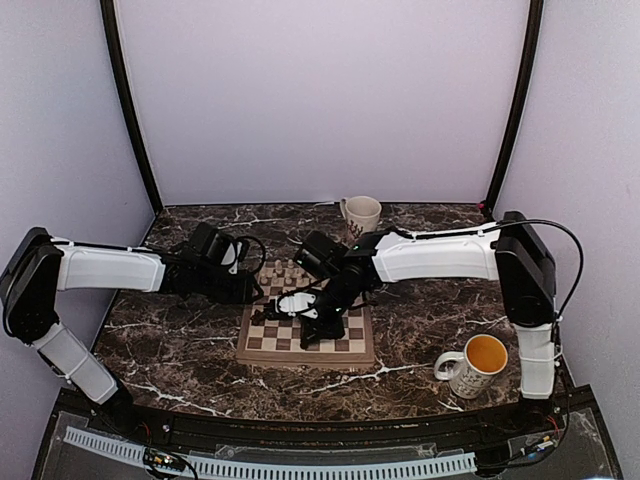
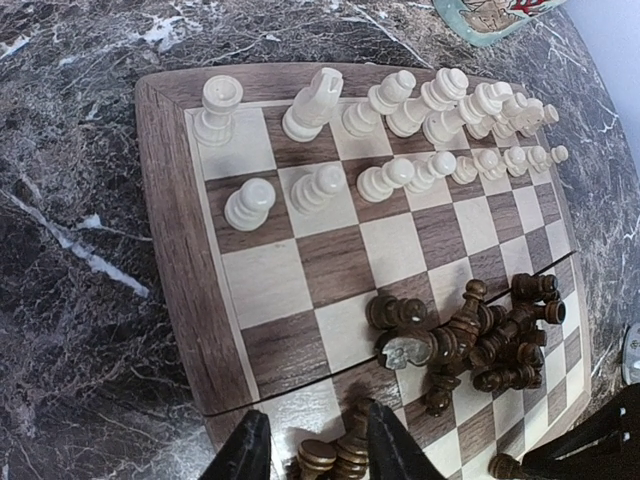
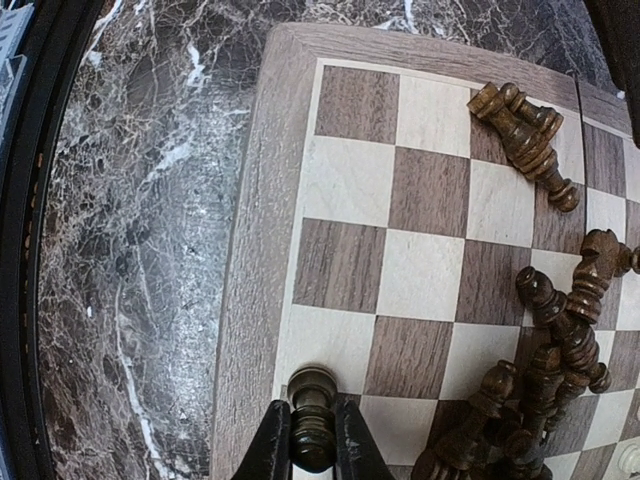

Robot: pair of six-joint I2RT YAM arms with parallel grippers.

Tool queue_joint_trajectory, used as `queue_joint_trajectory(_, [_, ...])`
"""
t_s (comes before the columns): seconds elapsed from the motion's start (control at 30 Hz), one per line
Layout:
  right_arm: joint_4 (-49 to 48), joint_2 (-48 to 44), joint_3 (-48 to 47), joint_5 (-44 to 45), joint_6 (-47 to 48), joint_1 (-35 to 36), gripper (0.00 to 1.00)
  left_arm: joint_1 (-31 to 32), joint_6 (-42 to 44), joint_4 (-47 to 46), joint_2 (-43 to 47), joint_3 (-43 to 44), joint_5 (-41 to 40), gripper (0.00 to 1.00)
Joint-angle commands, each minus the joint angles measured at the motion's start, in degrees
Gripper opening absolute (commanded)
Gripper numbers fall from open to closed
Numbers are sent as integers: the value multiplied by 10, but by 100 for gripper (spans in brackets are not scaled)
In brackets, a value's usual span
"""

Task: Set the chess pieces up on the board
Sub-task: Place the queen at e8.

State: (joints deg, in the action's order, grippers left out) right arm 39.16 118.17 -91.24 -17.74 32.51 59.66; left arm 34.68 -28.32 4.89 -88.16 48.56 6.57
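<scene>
The board (image 2: 170,230) lies on the marble between both arms. Cream-white chess pieces (image 2: 400,100) stand in two rows along its far edge. Dark chess pieces (image 2: 480,340) lie in a heap on the near half. My left gripper (image 2: 320,450) hangs open over the board's left side, with two fallen dark pieces (image 2: 335,455) between its fingers. In the right wrist view my right gripper (image 3: 313,445) is shut on a dark pawn (image 3: 313,400), whose base is on a light square by the board's border (image 3: 250,250). More dark pieces (image 3: 560,330) lie to its right.
A cream mug (image 1: 361,215) stands behind the board (image 1: 305,355). A second mug with an orange inside (image 1: 478,363) stands at the near right. The two arms meet closely over the board, the left gripper (image 1: 262,290) next to the right gripper (image 1: 318,325).
</scene>
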Motion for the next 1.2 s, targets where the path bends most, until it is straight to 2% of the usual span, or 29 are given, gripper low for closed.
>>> queue_joint_trajectory(0.0, [-17, 14, -24, 11, -10, 10, 8, 2, 0, -3, 18, -11, -4, 35])
queue_joint_trajectory(0.87, [-14, 32, -38, -3, -12, 16, 11, 2, -1, -13, 20, -24, 0, 35])
queue_joint_trajectory(1.17, [-16, 34, -34, 2, -13, 18, 16, 2, 0, -14, 21, -26, 1, 35])
